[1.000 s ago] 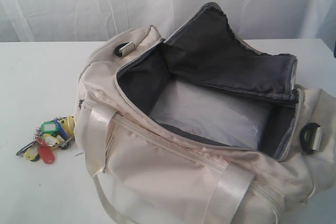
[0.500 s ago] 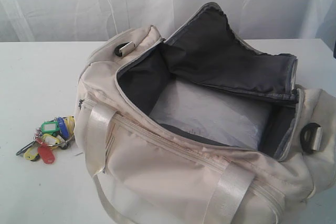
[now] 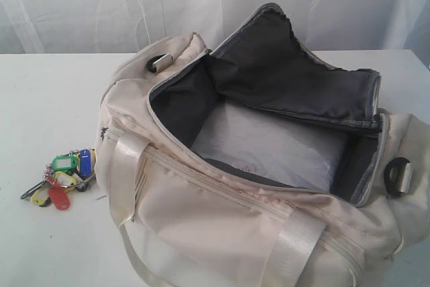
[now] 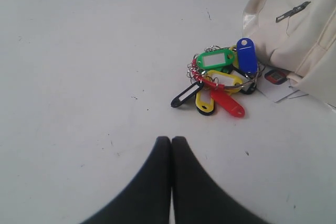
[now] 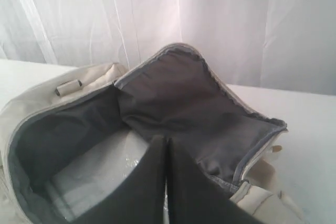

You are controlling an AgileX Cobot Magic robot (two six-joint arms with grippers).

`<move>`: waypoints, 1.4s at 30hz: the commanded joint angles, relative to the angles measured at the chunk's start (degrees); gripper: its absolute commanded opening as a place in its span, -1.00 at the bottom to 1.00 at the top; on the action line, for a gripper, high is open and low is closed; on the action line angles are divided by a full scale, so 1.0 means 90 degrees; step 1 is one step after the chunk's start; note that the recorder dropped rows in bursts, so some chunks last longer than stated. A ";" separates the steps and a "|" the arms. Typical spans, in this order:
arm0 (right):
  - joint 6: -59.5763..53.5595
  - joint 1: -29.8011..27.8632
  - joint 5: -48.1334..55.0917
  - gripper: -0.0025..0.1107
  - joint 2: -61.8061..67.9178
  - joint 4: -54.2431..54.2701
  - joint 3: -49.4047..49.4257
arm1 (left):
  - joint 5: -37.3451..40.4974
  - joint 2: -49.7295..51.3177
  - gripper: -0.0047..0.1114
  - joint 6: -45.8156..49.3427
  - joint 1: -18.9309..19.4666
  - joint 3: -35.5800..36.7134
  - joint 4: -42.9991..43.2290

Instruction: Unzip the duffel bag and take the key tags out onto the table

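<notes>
Duffel bag (image 3: 222, 220) is lying on the table (image 3: 47, 99) with its main zip undone and the mouth gaping wide. The top flap (image 3: 289, 78) is standing up off the bag's far side and showing dark grey lining. White crinkly padding (image 3: 269, 142) is lying flat on the floor inside the bag. Two pale webbing straps (image 3: 124, 179) are running down the bag's near face, and a black strap ring (image 3: 398, 176) is sticking out at the bag's right end, with another at the far left corner.

Key tags (image 3: 64, 178) are sitting outside the bag, on the table just beside its left end. It is a small bunch with green, blue, yellow and red tags plus one black one, all on metal rings. A small white paper label (image 4: 278, 92) is lying flat between the bunch and the bag's wall.

Left gripper (image 4: 171, 140) is hovering over bare table near the bag's left end, close to the key tags but apart from them. Its jaws are pressing fully together and gripping nothing.

Right gripper (image 5: 166, 140) is hanging off the bag's near right side, pointing toward the raised flap. Its jaws are also closing flat against each other, and nothing is sitting between them
</notes>
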 commanded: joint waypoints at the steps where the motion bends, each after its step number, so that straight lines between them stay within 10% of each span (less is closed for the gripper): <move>1: -0.0020 0.0013 -0.0726 -0.96 -0.0977 -0.0034 0.0798 | 0.0012 -0.0032 -0.92 0.0003 0.0012 0.0020 -0.0056; 11: -0.0020 0.0013 -0.3405 -0.96 -0.3279 -0.0071 0.4383 | 0.0012 -0.0032 -0.92 0.0003 0.0012 0.0020 -0.0056; 17: -0.0020 0.0024 -0.1343 -0.96 -0.3279 -0.0059 0.4394 | 0.0010 -0.0032 -0.92 0.0003 0.0012 0.0020 -0.0056; 42: 0.0030 -0.0231 -0.1271 -0.96 -0.3279 -0.0279 0.4394 | 0.0010 -0.0032 -0.92 0.0003 0.0012 0.0020 -0.0056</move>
